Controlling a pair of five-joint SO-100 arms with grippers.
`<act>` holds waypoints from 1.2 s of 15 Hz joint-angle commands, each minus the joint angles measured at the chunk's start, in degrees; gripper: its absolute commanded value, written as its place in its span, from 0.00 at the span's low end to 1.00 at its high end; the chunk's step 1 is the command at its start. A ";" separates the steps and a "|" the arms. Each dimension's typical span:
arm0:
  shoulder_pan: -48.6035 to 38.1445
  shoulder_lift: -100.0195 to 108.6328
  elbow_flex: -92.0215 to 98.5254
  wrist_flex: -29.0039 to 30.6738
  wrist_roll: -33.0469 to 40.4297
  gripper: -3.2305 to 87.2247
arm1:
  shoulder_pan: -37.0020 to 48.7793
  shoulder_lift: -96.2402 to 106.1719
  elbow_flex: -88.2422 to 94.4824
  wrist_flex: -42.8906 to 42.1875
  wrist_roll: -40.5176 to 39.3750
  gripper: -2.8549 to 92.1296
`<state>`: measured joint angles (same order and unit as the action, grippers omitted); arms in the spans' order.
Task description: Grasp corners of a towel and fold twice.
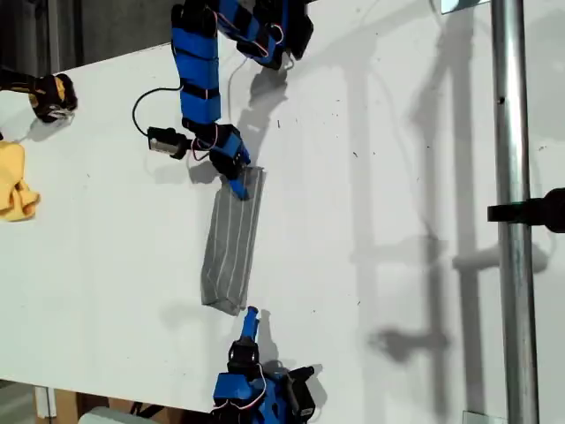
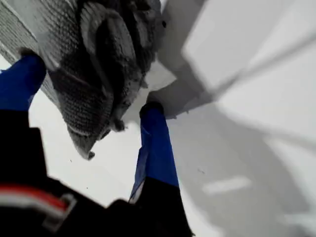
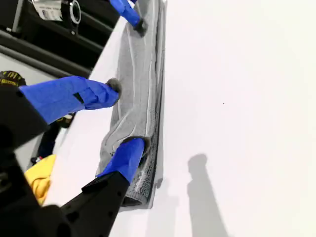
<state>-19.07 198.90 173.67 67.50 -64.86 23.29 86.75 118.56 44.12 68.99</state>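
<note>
The towel (image 1: 231, 243), grey with thin white stripes, lies on the white table folded into a long narrow strip. My second gripper (image 1: 237, 177) is at the strip's far end in the exterior view and is open (image 3: 127, 114). One of its fingertips (image 3: 136, 146) is over the towel (image 3: 140, 74); the other is off the cloth's edge. My first gripper (image 1: 251, 314) is at the strip's near end, partly closed (image 2: 91, 81). The bunched towel end (image 2: 94, 74) sits between its fingers. The corners are hidden in the folds.
A yellow cloth (image 1: 16, 181) lies at the exterior view's left edge, with a black and yellow object (image 1: 48, 93) behind it. A metal pole (image 1: 516, 221) runs down the exterior view's right. The table's front edge (image 1: 132, 399) is close behind my first arm.
</note>
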 commanded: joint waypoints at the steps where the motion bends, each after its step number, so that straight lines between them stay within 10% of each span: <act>1: 0.35 0.44 -1.32 0.26 -1.05 0.23 | 1.14 -7.73 -13.54 0.70 -2.37 0.45; 3: 0.35 0.44 -1.49 0.97 -1.14 0.23 | 1.23 -14.68 -22.94 3.96 -5.45 0.40; 5: 0.26 0.44 -1.93 2.02 -1.14 0.23 | 0.79 -16.44 -26.02 4.39 -5.80 0.07; 18: -0.70 0.44 -2.37 2.02 0.26 0.23 | 2.72 45.70 16.00 40.34 3.52 0.03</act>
<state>-19.07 198.90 173.67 70.40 -64.86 26.37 125.42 132.28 81.21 69.79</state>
